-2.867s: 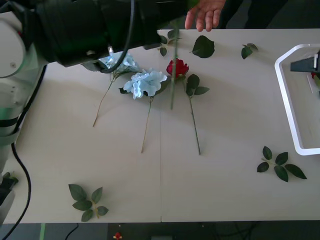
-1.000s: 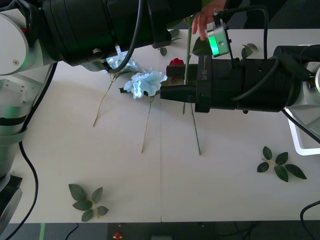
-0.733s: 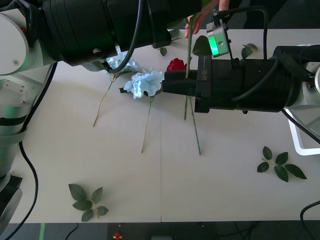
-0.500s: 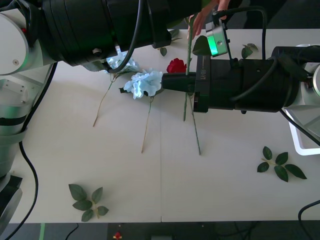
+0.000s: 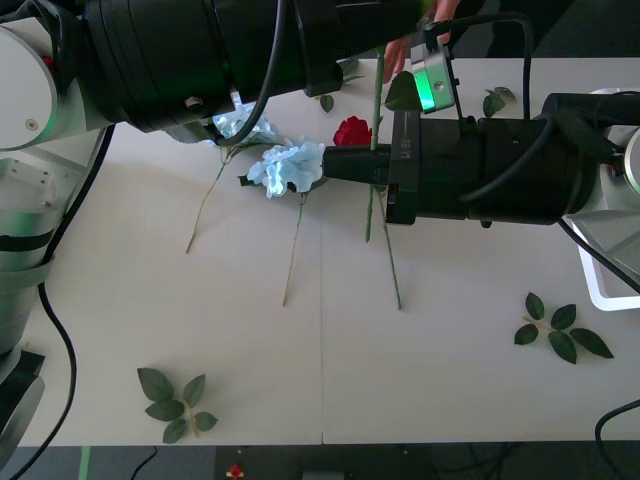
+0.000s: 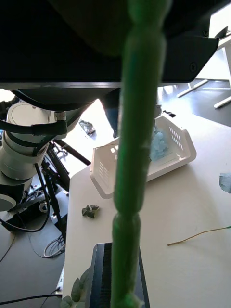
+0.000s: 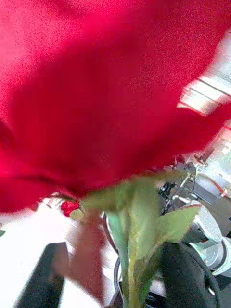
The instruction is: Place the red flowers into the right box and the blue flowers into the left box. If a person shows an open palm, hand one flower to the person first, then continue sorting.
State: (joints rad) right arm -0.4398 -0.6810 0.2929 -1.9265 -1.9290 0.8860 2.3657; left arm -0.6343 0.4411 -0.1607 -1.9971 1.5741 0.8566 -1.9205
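Evidently a red rose stem stands upright over the tabletop, its bloom before the left claw, with the right claw crossing it; the right claw is clamped on the stem, the left one is opening. A person's hand waits beyond. Best to take the stem squarely at mid-length and let only one claw bear it before offering it. Counted: two red roses, this one and one lying; three blue flowers, two on the tabletop and one in the box at the right edge.
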